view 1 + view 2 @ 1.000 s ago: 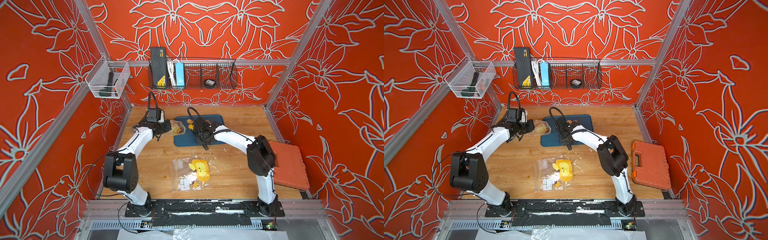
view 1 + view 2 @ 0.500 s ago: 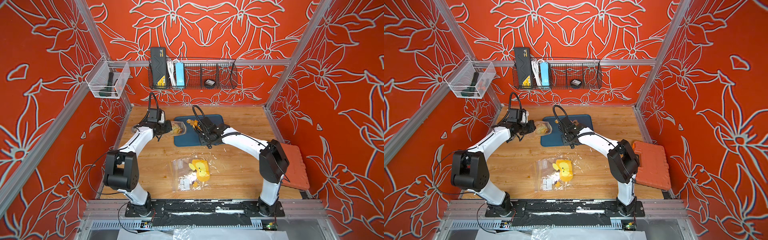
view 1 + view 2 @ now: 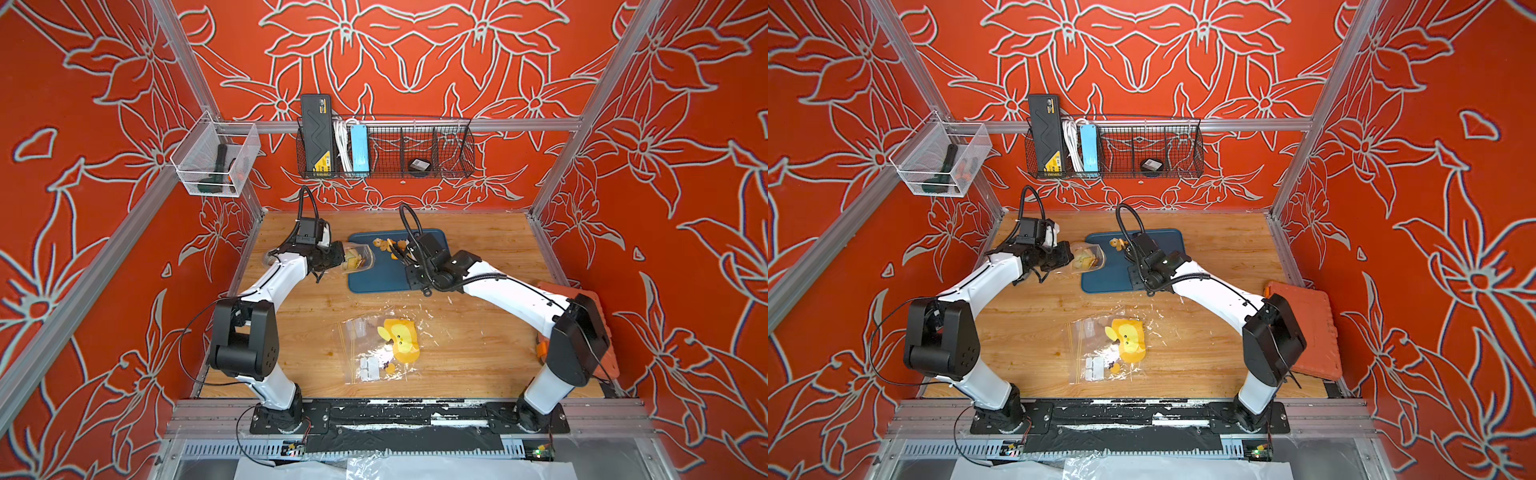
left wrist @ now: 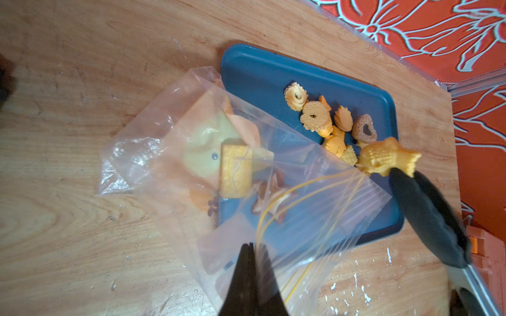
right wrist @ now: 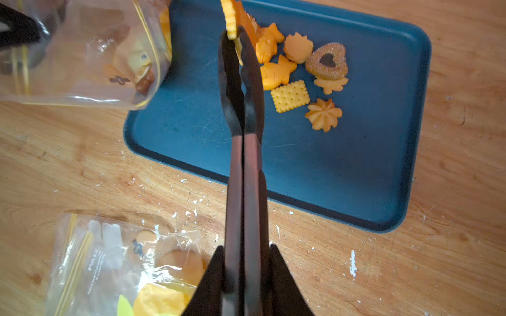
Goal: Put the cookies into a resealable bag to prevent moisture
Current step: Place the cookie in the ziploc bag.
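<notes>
left jaws shut on bag (image 4: 315,205) rim; right jaws grip tongs (image 5: 241,95) pinching a fish cookie (image 4: 383,160) beyond the left jaws. risk: pinch slips, cookie misses bag mouth.

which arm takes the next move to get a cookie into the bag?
Right. The right end effector clamps tongs pinching a fish cookie near the mouth of the bag. The left end effector is shut on its rim, so it's busy.
</notes>
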Robot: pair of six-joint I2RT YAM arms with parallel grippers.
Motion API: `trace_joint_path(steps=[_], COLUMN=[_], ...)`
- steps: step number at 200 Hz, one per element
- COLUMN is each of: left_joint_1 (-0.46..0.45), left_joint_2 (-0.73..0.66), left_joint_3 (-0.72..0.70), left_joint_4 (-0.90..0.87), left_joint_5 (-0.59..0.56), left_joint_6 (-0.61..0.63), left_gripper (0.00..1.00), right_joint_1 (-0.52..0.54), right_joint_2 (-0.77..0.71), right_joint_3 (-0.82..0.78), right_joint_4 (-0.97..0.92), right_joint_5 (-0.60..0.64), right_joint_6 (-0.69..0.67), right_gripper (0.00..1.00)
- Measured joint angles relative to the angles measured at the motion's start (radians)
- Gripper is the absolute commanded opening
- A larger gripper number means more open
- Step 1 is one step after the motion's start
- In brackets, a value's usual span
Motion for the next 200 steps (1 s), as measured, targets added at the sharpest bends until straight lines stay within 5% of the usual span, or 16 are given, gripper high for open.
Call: trace_joint_path(steps=[80,159,200], left_joint_1=[-0.012,-0.016,-0.016], left_joint_2=[0.016,0.016,0.016], left_joint_3=[0.004,0.005,0.005], left_joint_4=[-0.006,-0.007,-0.007], left_joint_5=[0.014,0.018,0.019], left_joint_6=[0.009,0.018,0.019], left_gripper=[0.00,0.00,0.00], right_joint_1=[0.003,0.009,0.009], right_joint_2=[-0.074,0.090,0.105], right_joint_3=[-0.082,-0.022,-0.017], right_joint_4=[0.161,0.154,0.147], right_joint_5=[-0.247,-0.333,-0.347], right_joint_6=[-0.079,-0.092,-0.098], right_gripper=[0.08,0.10,0.42])
